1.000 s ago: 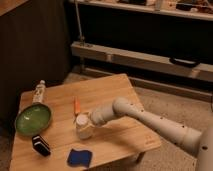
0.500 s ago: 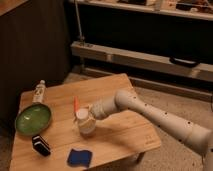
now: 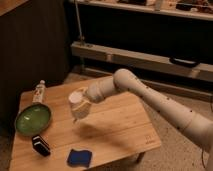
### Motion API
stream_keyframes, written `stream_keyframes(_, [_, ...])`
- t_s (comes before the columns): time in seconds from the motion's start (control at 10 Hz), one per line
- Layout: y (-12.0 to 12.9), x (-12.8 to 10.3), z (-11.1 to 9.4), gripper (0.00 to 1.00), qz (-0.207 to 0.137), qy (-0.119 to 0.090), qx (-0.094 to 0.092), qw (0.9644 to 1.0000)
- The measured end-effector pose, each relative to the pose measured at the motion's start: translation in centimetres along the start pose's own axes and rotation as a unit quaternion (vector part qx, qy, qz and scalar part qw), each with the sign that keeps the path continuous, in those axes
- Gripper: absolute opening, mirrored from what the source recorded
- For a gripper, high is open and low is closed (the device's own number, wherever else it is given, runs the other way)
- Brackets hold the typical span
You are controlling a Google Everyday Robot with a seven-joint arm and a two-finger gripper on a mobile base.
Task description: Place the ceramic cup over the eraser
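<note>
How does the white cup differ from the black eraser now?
The cup is white; the eraser is black. The cup is round and tapered; the eraser is a rectangular block. The cup is held by the gripper above the middle of the table; the eraser lies free on the table, just in front of the green bowl. Both are small.

Thick, rounded off-white arm (image 3: pixel 150 97) speckled with small dark dots; its pale gripper (image 3: pixel 81 103) hangs over the table's (image 3: pixel 125 131) middle.

gripper (image 3: pixel 85 99) partly hidden behind ceramic cup (image 3: pixel 77 107)
</note>
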Motion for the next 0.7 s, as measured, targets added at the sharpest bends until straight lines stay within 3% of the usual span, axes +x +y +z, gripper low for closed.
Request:
stream_keyframes(0.3, [2.1, -3.9, 4.4, 0.0, -0.037, -0.031, -0.056, 0.9973])
stream_keyframes(0.7, [6.0, -7.2, 6.6, 0.0, -0.073, -0.069, -0.119, 0.9878])
